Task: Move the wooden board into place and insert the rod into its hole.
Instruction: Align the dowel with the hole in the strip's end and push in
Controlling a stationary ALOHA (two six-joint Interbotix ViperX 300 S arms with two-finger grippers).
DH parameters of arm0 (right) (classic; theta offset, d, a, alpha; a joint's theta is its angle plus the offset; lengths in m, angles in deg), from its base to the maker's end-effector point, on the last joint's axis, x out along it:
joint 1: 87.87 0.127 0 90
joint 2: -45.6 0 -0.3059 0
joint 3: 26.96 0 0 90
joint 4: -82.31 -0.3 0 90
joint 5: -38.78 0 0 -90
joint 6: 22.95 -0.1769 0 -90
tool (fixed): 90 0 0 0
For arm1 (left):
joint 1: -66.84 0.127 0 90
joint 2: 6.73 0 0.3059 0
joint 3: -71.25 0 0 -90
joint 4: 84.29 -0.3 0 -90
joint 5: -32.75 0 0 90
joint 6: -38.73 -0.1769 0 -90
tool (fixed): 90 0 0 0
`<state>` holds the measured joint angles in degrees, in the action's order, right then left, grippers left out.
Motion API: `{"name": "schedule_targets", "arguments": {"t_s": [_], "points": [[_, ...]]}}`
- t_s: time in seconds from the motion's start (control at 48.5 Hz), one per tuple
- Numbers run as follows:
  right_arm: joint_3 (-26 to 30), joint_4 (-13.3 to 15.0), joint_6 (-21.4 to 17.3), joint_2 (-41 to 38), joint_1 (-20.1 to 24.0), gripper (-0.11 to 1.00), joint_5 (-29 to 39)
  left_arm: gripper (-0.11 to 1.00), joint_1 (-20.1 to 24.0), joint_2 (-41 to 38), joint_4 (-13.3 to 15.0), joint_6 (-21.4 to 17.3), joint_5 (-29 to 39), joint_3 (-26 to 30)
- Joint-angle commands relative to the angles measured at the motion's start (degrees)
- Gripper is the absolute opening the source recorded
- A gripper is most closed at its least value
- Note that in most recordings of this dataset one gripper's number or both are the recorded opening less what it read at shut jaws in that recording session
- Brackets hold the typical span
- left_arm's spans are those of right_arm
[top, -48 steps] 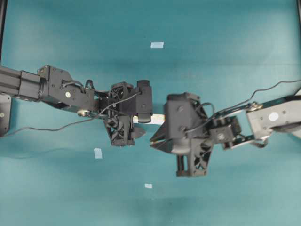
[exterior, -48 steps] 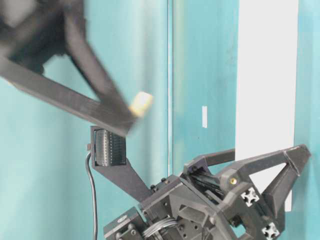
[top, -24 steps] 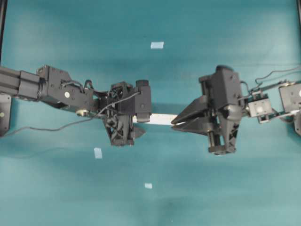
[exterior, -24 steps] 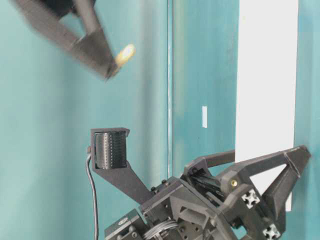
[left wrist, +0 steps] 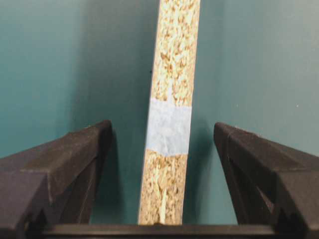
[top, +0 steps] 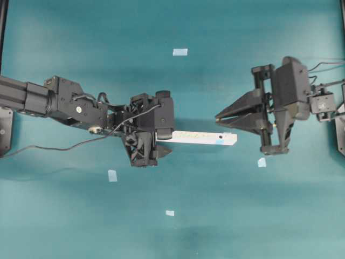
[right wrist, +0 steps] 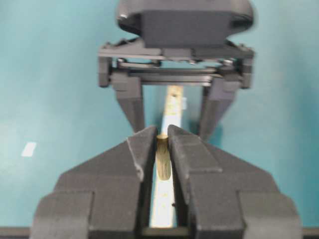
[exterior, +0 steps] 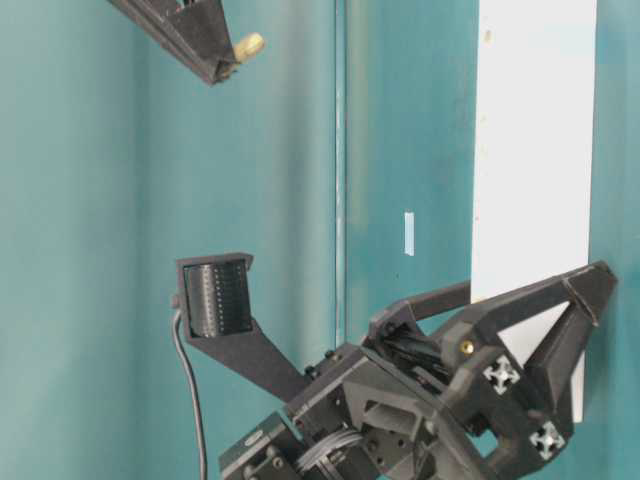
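The wooden board (top: pixel 202 138) lies on the teal table, and its small dark hole (top: pixel 221 141) is near its right end. My left gripper (top: pixel 163 135) is open and straddles the board's left end. In the left wrist view, both fingers stand clear of the speckled edge of the board (left wrist: pixel 169 74), with the left gripper (left wrist: pixel 162 130) around it. My right gripper (top: pixel 218 120) hovers up and to the right of the hole, shut on the rod (right wrist: pixel 163 159). At table level, the rod (exterior: pixel 248 45) sticks out of the fingertips, high above the board (exterior: pixel 530 150).
Pale-blue tape squares lie on the table: one at the back (top: pixel 180 52), one at the front left (top: pixel 112 175), one at the front (top: pixel 170 213) and one below my right gripper (top: pixel 261 162). A cable (top: pixel 59 145) trails from the left arm.
My right gripper has swung right and away from the board with the rod, uncovering the board's right end and its hole. The left gripper stays around the board's left end.
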<state>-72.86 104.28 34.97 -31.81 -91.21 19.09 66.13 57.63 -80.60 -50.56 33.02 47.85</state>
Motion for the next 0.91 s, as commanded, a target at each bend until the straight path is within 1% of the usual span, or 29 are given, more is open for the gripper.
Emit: {"name": "schedule_targets", "arguments": {"t_s": [0.0,0.062,0.103,0.206,0.351,0.413,0.516,0.64,0.764,0.887], "points": [[-0.53,0.09,0.35,1.58,-0.97,0.12,-1.76,0.78,0.18,0.97,0.0,-0.09,-0.44,0.18],[-1.32,0.09,0.7,1.93,-1.49,0.12,-2.64,0.71,0.18,0.97,0.0,-0.18,-0.62,0.0],[-1.76,0.09,1.05,2.02,-1.93,0.12,-3.34,0.64,0.18,0.97,0.0,-0.26,-0.62,0.0],[-3.16,0.09,2.02,2.02,-3.08,0.12,-6.86,0.51,0.18,0.7,-0.09,-0.35,-0.97,0.0],[-4.92,-0.26,2.9,1.76,-4.57,0.12,-12.48,0.39,0.18,0.35,-0.09,-0.35,-1.67,0.09],[-5.71,-0.35,3.08,1.76,-5.01,0.12,-13.89,0.35,0.26,0.35,0.0,-0.26,-1.67,0.09],[-6.86,-0.35,3.25,1.41,-5.8,0.12,-16.0,0.25,0.18,0.35,-0.09,-0.18,-1.67,0.18],[-7.91,-0.35,3.6,0.79,-6.33,0.12,-18.11,0.23,0.26,0.35,0.0,0.09,-1.67,0.18],[-8.96,-0.53,5.54,-0.09,-6.77,0.12,-20.83,0.23,0.18,0.35,0.09,0.35,-1.67,0.53],[-9.76,-2.37,8.0,-0.97,-6.86,0.12,-23.64,0.23,0.26,0.26,0.18,0.62,-1.67,1.05]]}}
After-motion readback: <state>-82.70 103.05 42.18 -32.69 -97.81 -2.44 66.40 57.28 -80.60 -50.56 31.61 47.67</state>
